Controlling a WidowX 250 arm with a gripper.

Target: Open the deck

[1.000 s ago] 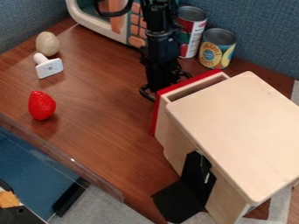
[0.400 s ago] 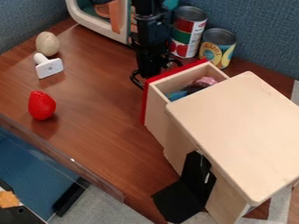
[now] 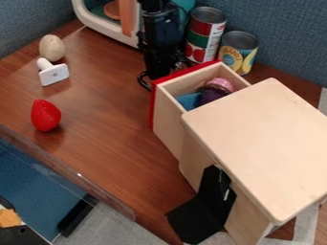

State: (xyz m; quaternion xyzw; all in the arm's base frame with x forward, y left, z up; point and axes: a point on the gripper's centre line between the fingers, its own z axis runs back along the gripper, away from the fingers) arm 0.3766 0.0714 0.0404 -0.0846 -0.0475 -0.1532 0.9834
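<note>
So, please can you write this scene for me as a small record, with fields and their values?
drawer state: red-fronted drawer pulled partly out of the wooden cabinet
drawer contents: pink and purple item, blue item
gripper position: gripper beside the drawer's red front
behind drawer: two cans
far-left table area: egg-shaped object, white-handled tool
nearer on table: red strawberry-like object
</note>
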